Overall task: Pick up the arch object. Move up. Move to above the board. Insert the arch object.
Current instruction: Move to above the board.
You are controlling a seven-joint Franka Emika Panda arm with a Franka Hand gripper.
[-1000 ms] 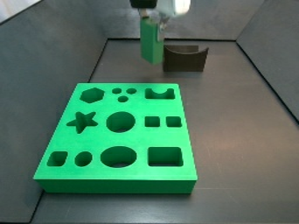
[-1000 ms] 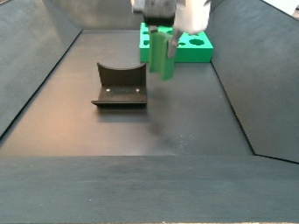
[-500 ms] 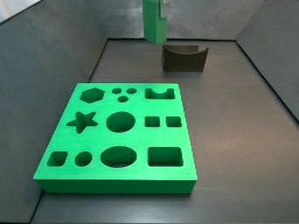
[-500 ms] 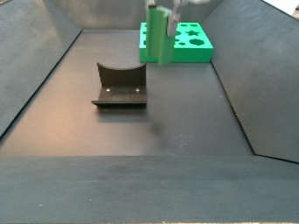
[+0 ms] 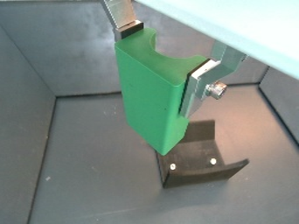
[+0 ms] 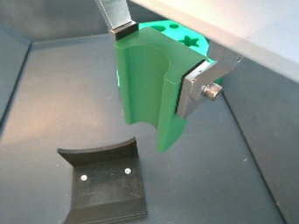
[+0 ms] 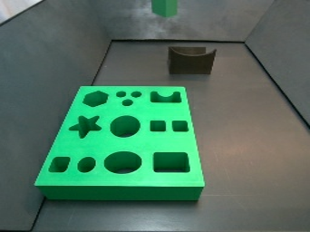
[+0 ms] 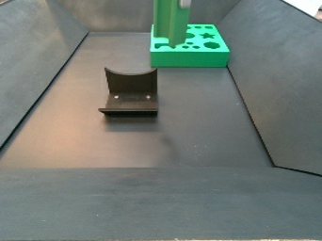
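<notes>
The board lies flat on the table, nearest in a side view, its arch-shaped hole in the far row, right-hand end. Nothing sits in any of the holes.

Beyond it, well apart, the dark U-shaped block stands clear of the back wall.

Highest and farthest, the arch hangs in the air, only its lower end showing at the top of both side views. The gripper itself is out of frame there; in both wrist views the jaws are clamped on the arch near its notched end, silver fingers pressed against opposite faces, the block hanging straight down below them. It looks to be over the table beside the U-shaped block, not yet over the board.

The trouble I foresee lies in the crossing and the descent. The grip is near the top of a long piece, so a quick swing toward the board could tip it between the pads, and a tilted block would catch on the hole's edge. The hole has a notch on one side, so a wrong turn of the wrist would jam it against the rim. Its neighbours sit close, so a small sideways error would land it on solid board.
</notes>
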